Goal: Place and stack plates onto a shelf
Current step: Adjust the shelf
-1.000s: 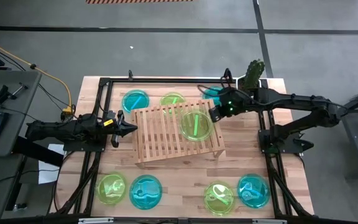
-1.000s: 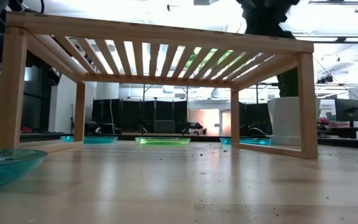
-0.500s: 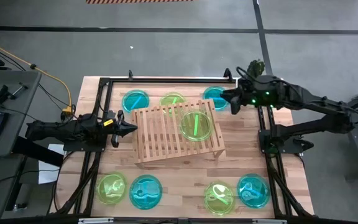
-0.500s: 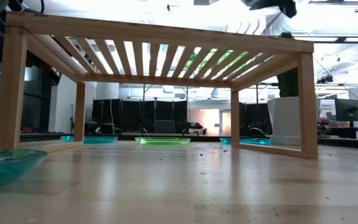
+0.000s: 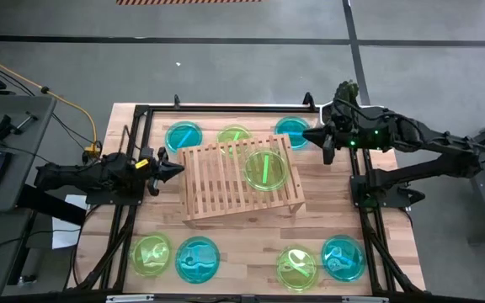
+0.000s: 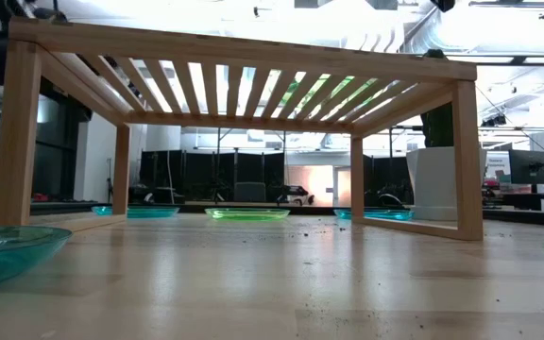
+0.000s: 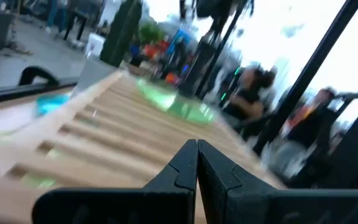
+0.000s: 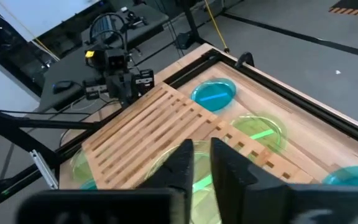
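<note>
- shelf (image 5: 241,180) sits slightly skewed in the middle of the table (image 5: 394,252) in the high view, with one green plate (image 5: 265,168) lying on its slats toward the right end.
- behind the shelf, along the upper edge of the table, three plates lie in a row: a blue plate (image 5: 183,136) at left, a second green plate (image 5: 234,135) partly hidden by the shelf's back edge, and another blue plate (image 5: 291,131) at right.
- along the lower edge of the table lie four more plates: green (image 5: 151,253), blue (image 5: 197,258), green (image 5: 297,266) and blue (image 5: 343,257), from left to right.
- right gripper (image 5: 327,141) hangs empty just right of the shelf's upper right corner, beside the upper right blue plate; its fingers (image 8: 182,165) stand a little apart.
- left gripper (image 5: 175,168) is at the shelf's left end, level with the slat top, its fingertips pressed together on nothing.
- from table height, the shelf (image 6: 244,57) spans the frame, with the three far plates visible beneath it.
</note>
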Action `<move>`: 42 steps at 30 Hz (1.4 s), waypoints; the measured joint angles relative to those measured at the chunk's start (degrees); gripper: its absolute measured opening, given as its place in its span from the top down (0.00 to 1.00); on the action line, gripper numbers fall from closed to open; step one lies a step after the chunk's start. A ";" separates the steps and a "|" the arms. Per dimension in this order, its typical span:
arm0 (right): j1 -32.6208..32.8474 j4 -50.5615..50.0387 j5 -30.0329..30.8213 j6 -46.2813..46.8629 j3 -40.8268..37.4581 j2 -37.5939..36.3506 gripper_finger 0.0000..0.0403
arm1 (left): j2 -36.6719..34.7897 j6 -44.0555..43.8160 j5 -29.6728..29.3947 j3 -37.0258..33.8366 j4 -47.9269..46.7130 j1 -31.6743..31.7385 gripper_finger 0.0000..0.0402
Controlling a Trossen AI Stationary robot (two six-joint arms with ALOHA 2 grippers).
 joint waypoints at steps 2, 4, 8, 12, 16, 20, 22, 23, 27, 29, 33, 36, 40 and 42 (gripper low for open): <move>0.01 0.95 0.00 0.00 0.00 0.00 0.98 | 0.00 -1.75 -0.09 0.00 4.35 0.00 1.00; 0.01 2.19 0.03 -0.12 0.00 0.03 0.99 | 0.00 -3.87 -0.11 0.00 9.60 0.00 1.00; 0.01 4.54 1.33 -1.05 0.00 0.04 0.98 | 0.00 -10.89 -0.24 0.00 19.40 0.00 1.00; -0.15 5.47 3.85 -0.40 0.00 0.09 1.00 | 0.00 -13.45 -7.74 0.02 26.47 0.00 1.00; -0.15 5.47 7.03 1.59 0.00 0.09 1.00 | 0.00 -15.95 -16.39 2.04 27.19 0.04 1.00; -0.15 5.44 9.43 2.17 0.01 0.52 1.00 | 2.56 -16.66 -17.67 14.72 1.06 0.00 1.00; -0.15 5.45 10.39 3.00 0.01 0.93 1.00 | 6.89 -15.74 -19.61 24.56 -15.69 0.00 1.00; -0.15 5.44 10.46 3.04 0.01 1.16 1.00 | 9.57 -14.99 -20.67 29.43 -23.34 0.00 1.00; -0.15 5.01 10.27 3.04 0.00 2.33 1.00 | 20.57 -19.56 -24.64 44.65 -52.05 0.00 1.00; -0.15 4.55 10.01 3.04 0.02 2.84 1.00 | 25.10 -27.01 -24.90 47.89 -64.46 0.00 1.00; -0.13 2.46 9.83 3.04 0.01 3.21 1.00 | 32.11 -42.63 -18.59 47.16 -80.20 -0.10 1.00; -0.13 0.79 9.82 3.03 0.02 3.07 1.00 | 35.84 -48.40 -12.60 43.84 -81.70 -0.96 1.00; -0.13 -0.71 9.80 1.76 0.02 2.67 1.00 | 38.97 -53.96 -10.68 40.21 -74.90 -2.58 1.00; -0.13 -1.53 9.78 1.35 0.02 2.62 1.00 | 40.33 -55.46 -11.44 39.40 -70.00 -3.10 1.00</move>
